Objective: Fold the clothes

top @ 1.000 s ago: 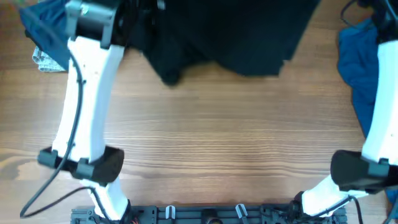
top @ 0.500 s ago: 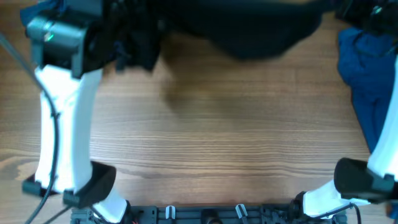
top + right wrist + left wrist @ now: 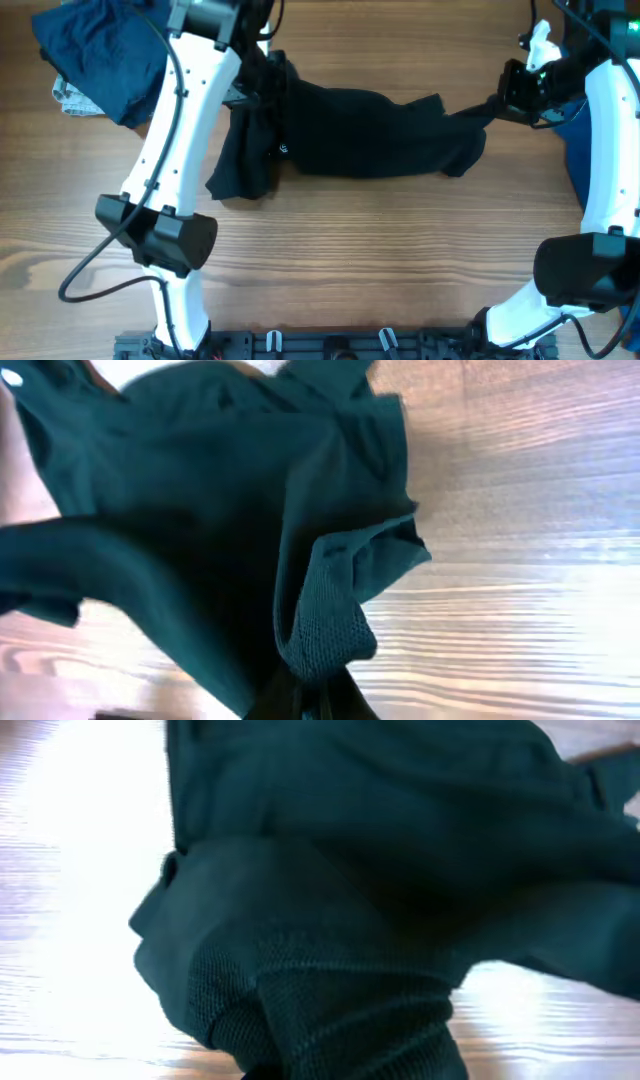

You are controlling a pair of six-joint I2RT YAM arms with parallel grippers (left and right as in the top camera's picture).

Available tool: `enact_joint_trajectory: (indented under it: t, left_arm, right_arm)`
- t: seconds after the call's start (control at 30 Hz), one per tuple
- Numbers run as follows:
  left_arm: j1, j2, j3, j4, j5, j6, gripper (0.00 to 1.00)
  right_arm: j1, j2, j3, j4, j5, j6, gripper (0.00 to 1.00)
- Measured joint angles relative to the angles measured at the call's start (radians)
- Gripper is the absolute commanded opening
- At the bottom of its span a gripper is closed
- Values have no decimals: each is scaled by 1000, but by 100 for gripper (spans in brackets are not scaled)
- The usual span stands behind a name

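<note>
While both jaws pinch its ribbed edges, limp black garment [image 3: 350, 135] stretched across wood-grain table [image 3: 380, 250].

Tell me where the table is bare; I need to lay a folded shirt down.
The broad wood between the black garment and the table's near edge is free; a narrower strip lies behind the garment. Crowded: far-left corner, navy garment; right edge, blue garment.

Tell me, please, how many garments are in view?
3: a black garment stretched across the middle, a dark blue one at the far left, a royal blue one at the right edge. A pale patterned cloth beneath the dark blue one may be a fourth.
</note>
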Motion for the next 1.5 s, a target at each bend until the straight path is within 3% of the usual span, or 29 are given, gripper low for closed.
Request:
enact_joint_trajectory:
  t: [0.1, 0.2, 0.3, 0.4, 0.5, 0.57, 0.67, 0.77, 0.93, 1.03, 1.1, 1.17, 1.2, 1.23, 1.27, 1.3, 1.33, 1.37, 1.4, 1.5]
  left_arm:
    - [-36, -2, 0, 0, -14, 3, 4]
    - [-53, -2, 0, 50, -75, 3, 4]
    - [-25, -3, -5, 232, -113, 5, 4]
    - [51, -4, -8, 514, -138, 27, 4]
    - [101, -2, 26, 710, -181, 108, 4]
    - [122, -1, 84, 729, -200, 149, 4]
    - [146, -8, 254, 721, -204, 199, 4]
    - [142, -53, 320, 631, -187, 220, 4]
    - [113, -94, 332, 206, -172, 177, 6]
    - [111, -76, 292, 15, -105, 107, 13]
    - [110, -71, 223, 2, -42, 80, 14]
    - [104, -61, 126, 3, 5, 66, 22]
    - [99, -57, 77, 2, 22, 58, 29]
    - [92, -52, 16, 2, 36, 54, 38]
    - [85, -46, -26, 1, 48, 52, 65]
    - [78, -45, -65, 5, 56, 52, 77]
    - [67, -45, -126, 3, 74, 45, 81]
    - [54, -44, -173, 2, 82, 45, 95]
    - [39, -44, -216, 4, 91, 41, 100]
    - [-16, -44, -307, 2, 104, 39, 100]
  right_arm:
    - [0, 0, -1, 37, 5, -7, 4]
    - [0, 0, -5, 189, 11, 13, 4]
    - [0, 0, -8, 333, 14, 56, 4]
    - [0, 0, -4, 642, -27, 108, 4]
    - [-12, 13, 82, 725, -57, 168, 4]
    - [-30, 13, 154, 725, -70, 187, 4]
    - [-77, 5, 327, 713, -93, 207, 4]
    - [-88, -25, 378, 601, -95, 198, 4]
    - [-88, -25, 348, 317, -76, 166, 5]
    - [-88, -18, 291, 153, -64, 120, 15]
    - [-88, -15, 235, 66, -56, 82, 23]
    - [-86, -9, 180, 22, -53, 45, 37]
    - [-83, -7, 151, 2, -52, 25, 50]
    - [-77, -5, 113, -23, -50, 10, 56]
    - [-70, -3, 83, -28, -49, -5, 59]
    - [-64, -3, 59, -29, -45, -16, 59]
    - [-55, -3, 30, -31, -42, -24, 59]
    - [-47, -3, 12, -32, -42, -29, 59]
    - [-42, -3, 0, -34, -41, -33, 60]
    - [-39, -3, -7, -34, -41, -34, 61]
